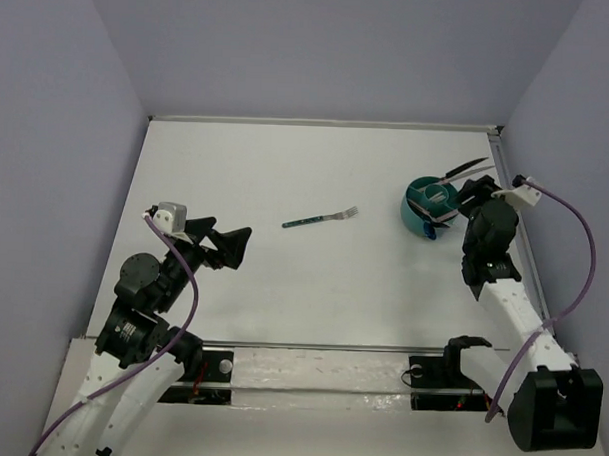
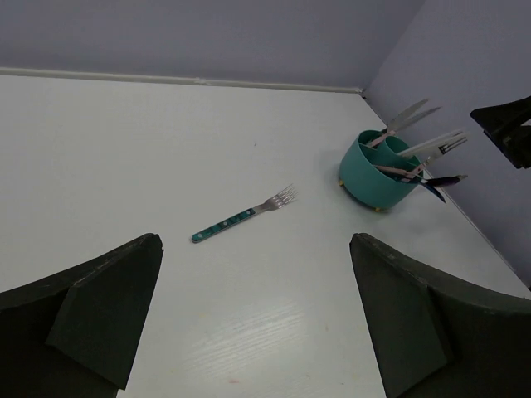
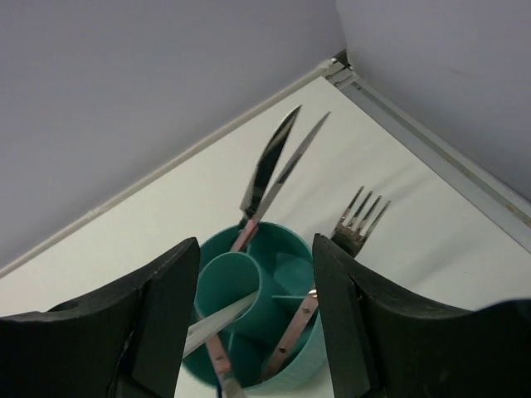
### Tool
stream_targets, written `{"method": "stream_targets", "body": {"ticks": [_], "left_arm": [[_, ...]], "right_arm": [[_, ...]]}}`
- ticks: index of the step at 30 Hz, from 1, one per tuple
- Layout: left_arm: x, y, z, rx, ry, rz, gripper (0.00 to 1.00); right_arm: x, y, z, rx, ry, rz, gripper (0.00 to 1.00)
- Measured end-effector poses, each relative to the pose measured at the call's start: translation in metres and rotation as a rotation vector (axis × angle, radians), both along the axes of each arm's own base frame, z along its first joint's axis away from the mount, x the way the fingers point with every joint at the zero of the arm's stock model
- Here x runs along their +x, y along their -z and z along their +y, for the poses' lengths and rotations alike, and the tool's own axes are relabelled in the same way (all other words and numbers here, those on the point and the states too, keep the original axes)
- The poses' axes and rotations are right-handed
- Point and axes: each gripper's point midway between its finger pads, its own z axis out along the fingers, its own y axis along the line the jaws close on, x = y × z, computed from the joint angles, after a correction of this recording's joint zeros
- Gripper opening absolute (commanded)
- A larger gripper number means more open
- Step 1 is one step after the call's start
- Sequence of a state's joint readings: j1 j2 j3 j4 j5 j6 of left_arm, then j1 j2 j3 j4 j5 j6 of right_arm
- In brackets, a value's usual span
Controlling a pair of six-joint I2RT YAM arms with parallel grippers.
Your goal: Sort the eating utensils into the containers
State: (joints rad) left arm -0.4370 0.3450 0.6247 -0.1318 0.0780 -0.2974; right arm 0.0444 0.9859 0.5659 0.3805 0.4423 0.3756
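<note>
A fork with a teal handle and metal tines lies flat on the white table, mid-field; it also shows in the left wrist view. The round teal cup stands at the right and has an inner tube and dividers. It holds several utensils: two knives, a fork and more handles. My left gripper is open and empty, left of the lying fork, with the fork ahead of its jaws. My right gripper is open and empty just right of the cup, its fingers pointing toward it.
The table's right edge has a metal rail close behind the cup, with purple walls at the back and sides. My right arm's wrist shows dark at the right edge of the left wrist view.
</note>
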Motion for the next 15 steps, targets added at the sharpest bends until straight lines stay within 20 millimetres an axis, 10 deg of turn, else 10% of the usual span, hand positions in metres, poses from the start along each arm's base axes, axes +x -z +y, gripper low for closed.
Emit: {"method": "stream_targets", "body": {"ticks": [6,15], "left_arm": [[0.000,0.000,0.000,0.000,0.000,0.000,0.99],[0.002,0.000,0.003,0.000,-0.015,0.000,0.99]], "right_arm": [[-0.016,-0.034,0.064,0.032,-0.212,-0.023,0.66],[-0.028,-0.017,0.203,-0.012,-0.570,0.156,0.71]]}}
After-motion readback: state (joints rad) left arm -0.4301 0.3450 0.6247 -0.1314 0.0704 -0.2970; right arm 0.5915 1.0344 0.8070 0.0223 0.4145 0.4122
